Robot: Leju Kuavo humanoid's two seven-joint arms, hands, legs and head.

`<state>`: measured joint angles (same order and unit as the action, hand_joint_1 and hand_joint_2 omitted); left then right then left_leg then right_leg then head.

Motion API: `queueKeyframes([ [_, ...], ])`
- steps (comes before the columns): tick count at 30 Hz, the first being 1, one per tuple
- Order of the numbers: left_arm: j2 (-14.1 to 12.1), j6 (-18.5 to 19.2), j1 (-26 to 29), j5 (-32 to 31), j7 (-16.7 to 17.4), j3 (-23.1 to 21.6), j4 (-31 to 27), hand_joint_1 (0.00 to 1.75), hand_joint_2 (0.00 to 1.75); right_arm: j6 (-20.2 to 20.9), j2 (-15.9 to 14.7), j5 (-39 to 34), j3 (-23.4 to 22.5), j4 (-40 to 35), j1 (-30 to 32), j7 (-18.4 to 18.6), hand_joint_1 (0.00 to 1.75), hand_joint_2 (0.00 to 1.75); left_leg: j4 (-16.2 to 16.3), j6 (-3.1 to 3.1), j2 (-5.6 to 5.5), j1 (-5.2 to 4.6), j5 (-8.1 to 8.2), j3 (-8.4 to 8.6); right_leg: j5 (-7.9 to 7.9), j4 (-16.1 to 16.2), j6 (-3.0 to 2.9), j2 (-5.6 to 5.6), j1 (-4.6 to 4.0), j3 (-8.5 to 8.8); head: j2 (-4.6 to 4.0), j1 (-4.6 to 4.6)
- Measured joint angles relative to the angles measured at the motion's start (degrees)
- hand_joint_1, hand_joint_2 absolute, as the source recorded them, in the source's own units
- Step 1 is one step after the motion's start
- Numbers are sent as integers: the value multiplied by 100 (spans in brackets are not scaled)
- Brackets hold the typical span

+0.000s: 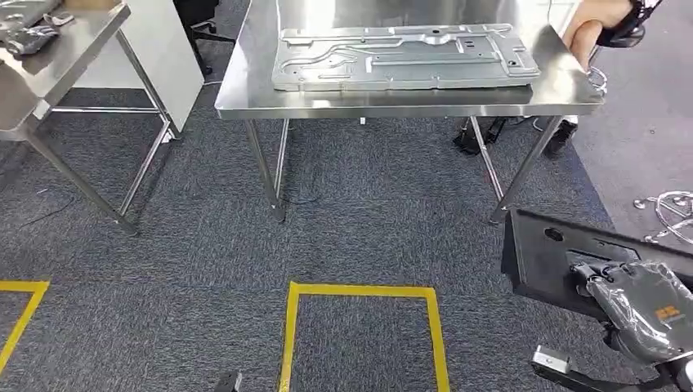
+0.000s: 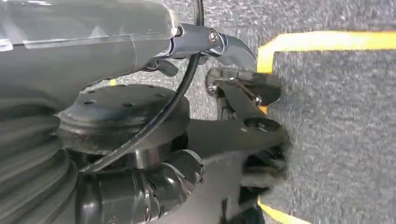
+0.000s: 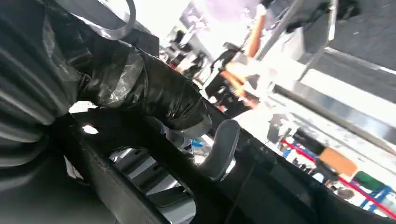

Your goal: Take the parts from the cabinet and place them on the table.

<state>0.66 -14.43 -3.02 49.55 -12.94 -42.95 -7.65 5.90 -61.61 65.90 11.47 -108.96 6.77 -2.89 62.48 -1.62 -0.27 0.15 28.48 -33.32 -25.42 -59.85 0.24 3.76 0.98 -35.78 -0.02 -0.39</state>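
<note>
I see my right hand (image 1: 633, 302) gripping a black panel (image 1: 547, 253) short of the steel table (image 1: 245, 90), where a metal plate (image 1: 404, 57) lies; my left hand's (image 2: 243, 135) fingers I cannot tell.

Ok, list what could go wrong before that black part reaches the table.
1. The silver stamped panel already covers most of the steel table, so the black part may land on it or overhang an edge.
2. A person's legs are beside the table's far right corner, near a likely placing spot.
3. The right hand grips the part through an opening, fingers hooked; it may swing while the robot walks.
</note>
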Motion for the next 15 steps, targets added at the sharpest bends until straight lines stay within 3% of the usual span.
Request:
queueKeyframes([
  [1, -18, -2, -6, 0, -2, 0, 0, 0, 175, 0, 0, 11, -2, 0, 5, -2, 175, 175, -261, -94, -66, -20, 23, 99, 2, 0, 8, 11, 4, -1, 0, 9],
  [2, -22, -7, -11, 0, 0, 0, 0, 0, 175, 0, -7, 18, -4, 0, -1, -2, 175, 175, -327, -74, -20, -23, -11, 93, 8, -4, 41, 36, -24, -14, 0, 11],
  [3, -20, -11, -27, 2, 0, 0, 0, 0, 175, 0, -7, 20, -7, 0, 9, -7, 175, 175, -324, -67, -3, -48, -16, 101, 21, 13, 82, 40, 5, -25, 0, 2],
  [4, -17, -15, -22, 11, 2, 0, 0, 0, 175, 0, -26, 20, -9, 0, 19, -22, 175, 175, -383, -35, -7, -33, -40, 97, -15, -10, 86, 32, -21, -22, 0, 11],
  [5, -11, -15, -20, 15, 4, 0, 0, 0, 175, 0, -31, 18, -11, 0, 21, -26, 175, 175, -391, 87, -9, -33, -46, 92, -11, 14, 0, 20, 1, -23, 0, 11],
  [7, -13, -17, -19, 17, 7, 0, 0, 0, 175, 0, -39, 20, -20, 2, 18, -28, 175, 175, -387, 30, -19, -51, -62, 101, 20, 33, 74, 6, 14, -15, 0, 13],
  [15, -4, -24, -20, 17, 18, 2, 0, 0, 175, 114, -81, -166, -44, 2, -8, -87, 175, 175, -382, -16, -27, -64, -82, 94, 56, 80, 125, -3, 29, -2, 0, 11],
])
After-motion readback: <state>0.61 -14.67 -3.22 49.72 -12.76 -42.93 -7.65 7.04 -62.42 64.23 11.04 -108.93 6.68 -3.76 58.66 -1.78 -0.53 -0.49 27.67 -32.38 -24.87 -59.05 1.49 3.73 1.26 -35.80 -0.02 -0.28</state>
